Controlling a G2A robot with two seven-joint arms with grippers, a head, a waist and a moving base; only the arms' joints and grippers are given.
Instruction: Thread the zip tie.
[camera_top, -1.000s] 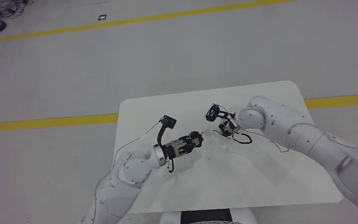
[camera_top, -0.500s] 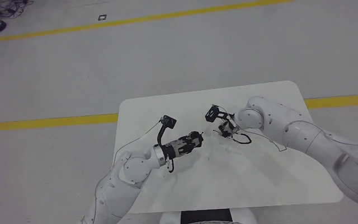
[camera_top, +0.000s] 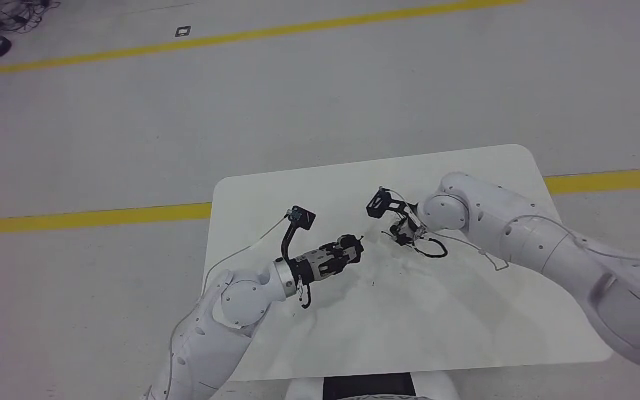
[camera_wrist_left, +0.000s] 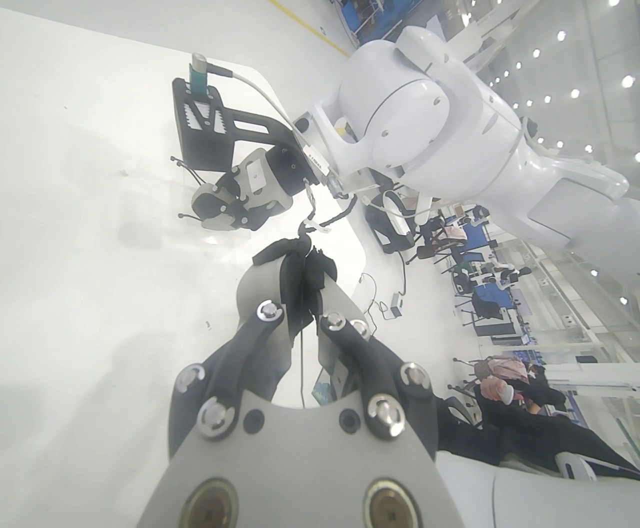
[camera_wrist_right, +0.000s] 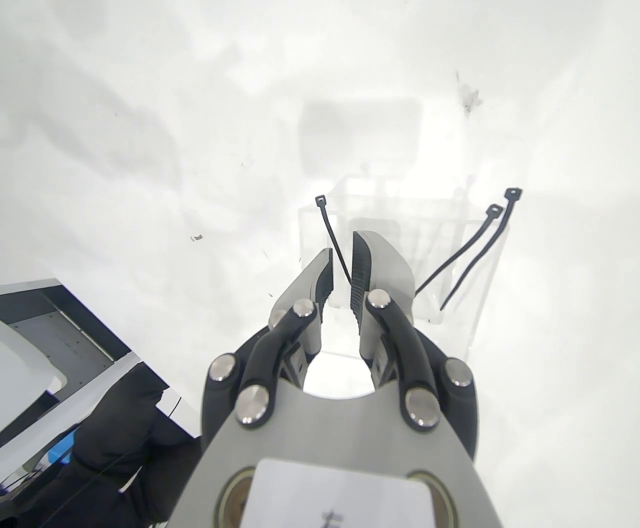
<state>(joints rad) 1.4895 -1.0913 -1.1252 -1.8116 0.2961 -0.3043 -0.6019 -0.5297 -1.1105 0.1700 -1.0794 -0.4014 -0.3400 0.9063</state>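
A black zip tie (camera_wrist_right: 332, 235) stands in a small clear box (camera_wrist_right: 465, 300) on the white table (camera_top: 450, 320), its head up. My right gripper (camera_wrist_right: 342, 250) reaches down into the box with its fingers on either side of that tie; a narrow gap still shows, so it is open. Two more zip ties (camera_wrist_right: 480, 240) lean in the box's other corner. My left gripper (camera_wrist_left: 302, 255) is held shut well above the table, a short way from the right gripper (camera_top: 400, 235). A thin dark strand runs back between the left fingers; I cannot tell what it is.
The box stands near the middle of the table. The left gripper (camera_top: 350, 246) points toward it. Bare tabletop lies on all sides, wider on the near side.
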